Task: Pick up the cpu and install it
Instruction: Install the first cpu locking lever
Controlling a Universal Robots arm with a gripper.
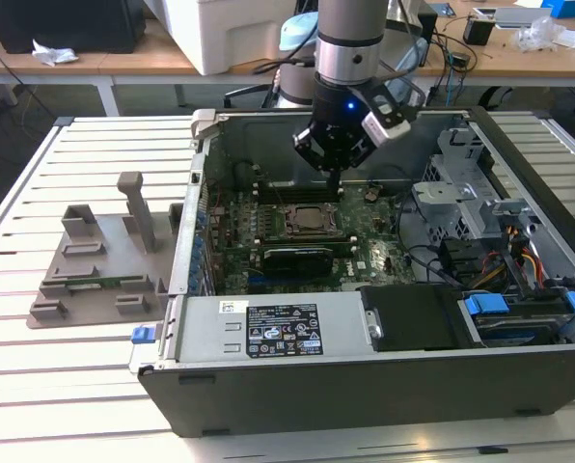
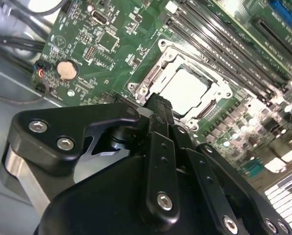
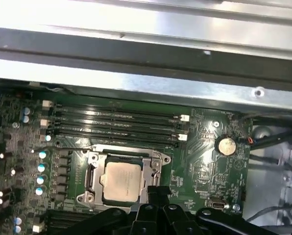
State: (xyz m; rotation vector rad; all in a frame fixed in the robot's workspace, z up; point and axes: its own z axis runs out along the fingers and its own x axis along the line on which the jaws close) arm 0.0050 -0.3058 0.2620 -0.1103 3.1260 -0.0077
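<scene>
Even, bright light in the exterior view. Both wrist views are softly blurred; glare whitens the cpu (image 2: 187,88) and the case wall (image 3: 146,29).

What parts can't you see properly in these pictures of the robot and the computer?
- cpu: in the first wrist view, the gripper covers its near corner.
- Socket frame: in the second wrist view, the gripper's black body hides its near side.
- Motherboard: in the exterior view, the computer case wall and power supply cover its near edge.

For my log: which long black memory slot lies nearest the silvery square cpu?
The black slot bordering the socket frame around the cpu; the other slots lie farther off.
</scene>
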